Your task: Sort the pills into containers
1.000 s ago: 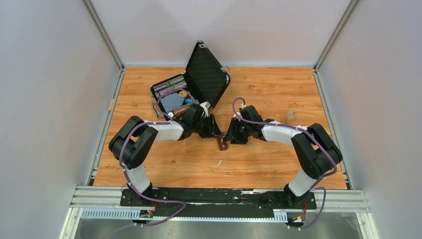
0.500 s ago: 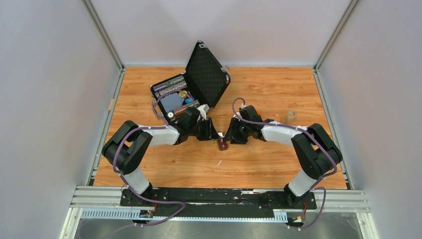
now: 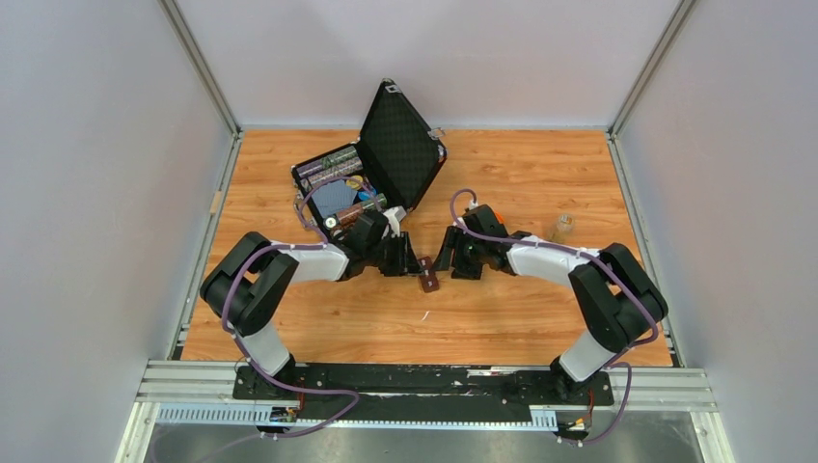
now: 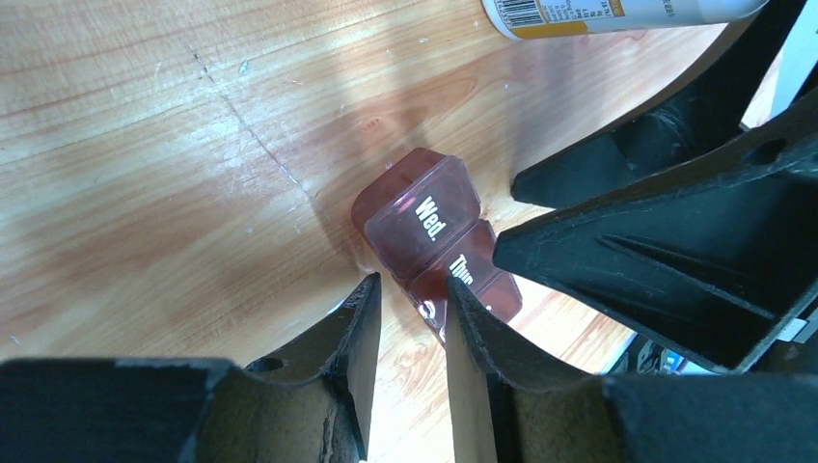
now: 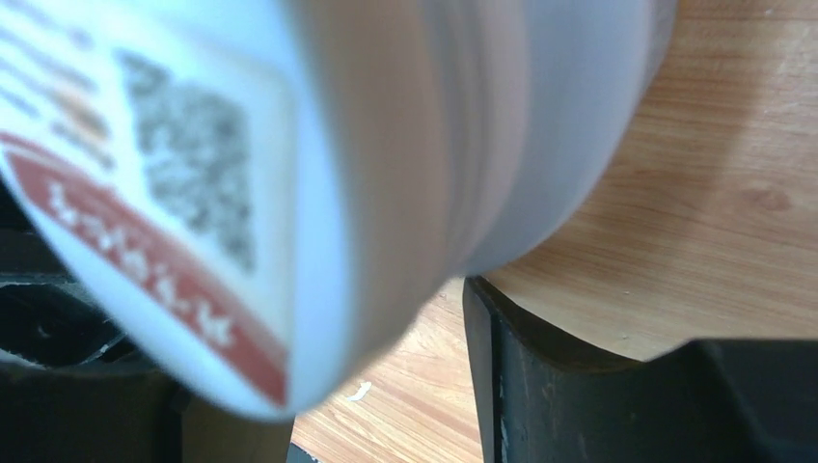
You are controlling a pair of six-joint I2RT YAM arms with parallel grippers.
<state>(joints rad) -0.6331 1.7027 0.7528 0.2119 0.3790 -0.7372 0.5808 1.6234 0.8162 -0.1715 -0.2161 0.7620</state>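
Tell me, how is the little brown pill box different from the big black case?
The pill box is small and reddish brown; the black case is much bigger. The pill box's lids look shut; the case's lid stands open. Both sit on the wooden table.

white bottle blurred and cropped, third lid of containers hidden behind left tool

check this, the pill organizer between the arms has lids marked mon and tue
No: the left wrist view shows the lids of the pill organizer marked Wed and Thu. The rest is right.
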